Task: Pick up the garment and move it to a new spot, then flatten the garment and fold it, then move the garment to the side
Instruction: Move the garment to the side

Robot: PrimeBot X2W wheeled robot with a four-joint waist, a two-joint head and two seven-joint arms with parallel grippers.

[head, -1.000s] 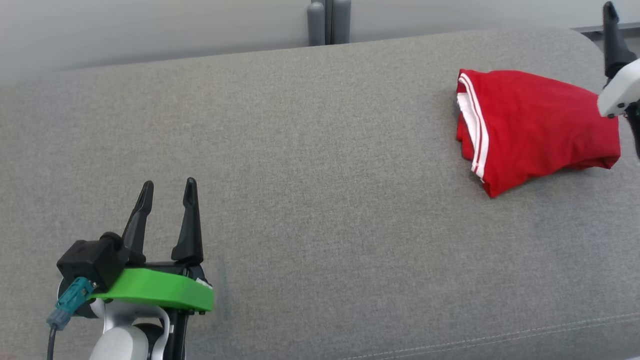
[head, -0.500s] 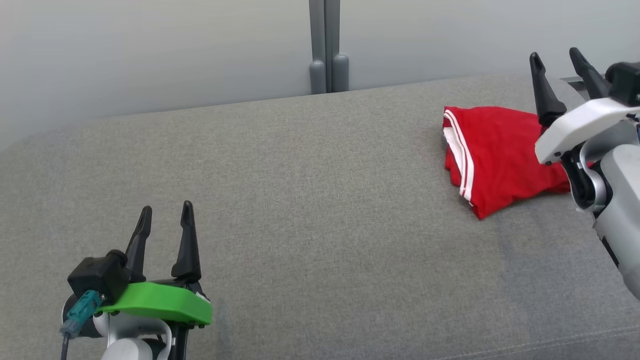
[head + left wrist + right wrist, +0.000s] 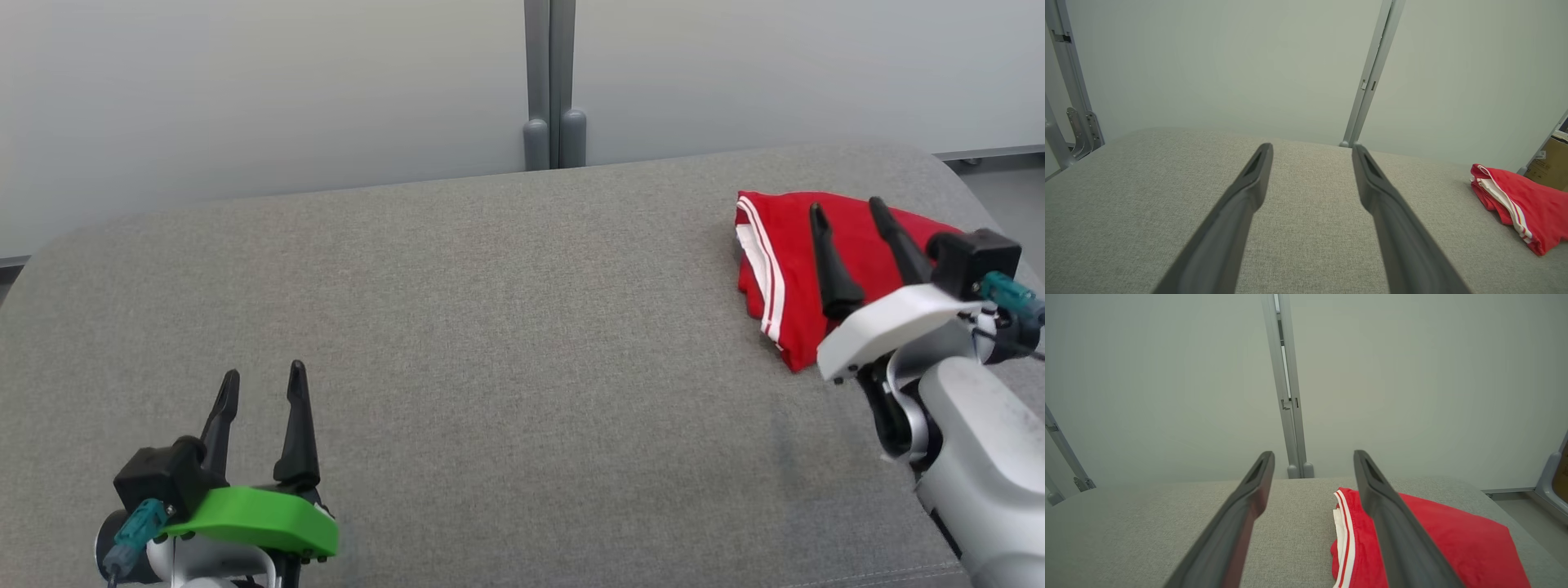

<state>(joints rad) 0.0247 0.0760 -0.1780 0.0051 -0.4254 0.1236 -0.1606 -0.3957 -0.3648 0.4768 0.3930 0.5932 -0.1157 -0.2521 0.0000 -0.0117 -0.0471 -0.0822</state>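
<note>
**Folded garment parked at the side, both claws empty**
The red garment (image 3: 790,245) lies folded just ahead of and under the wide-open, empty right claw (image 3: 845,205), apparently set aside at the desk (image 3: 522,310) end; the left claw (image 3: 264,369), equally wide and empty, waits well apart.

The garment (image 3: 796,245) lies on the upholstered surface (image 3: 522,327), directly ahead of the right claw (image 3: 845,205) and partly beneath its fingers; whether they touch it cannot be told. The left claw (image 3: 264,371) is well apart, far to the garment's left, over bare surface. Beyond the surface's far edge, ahead of both claws, stands a wall (image 3: 245,98) with an upright post (image 3: 553,82).
</note>
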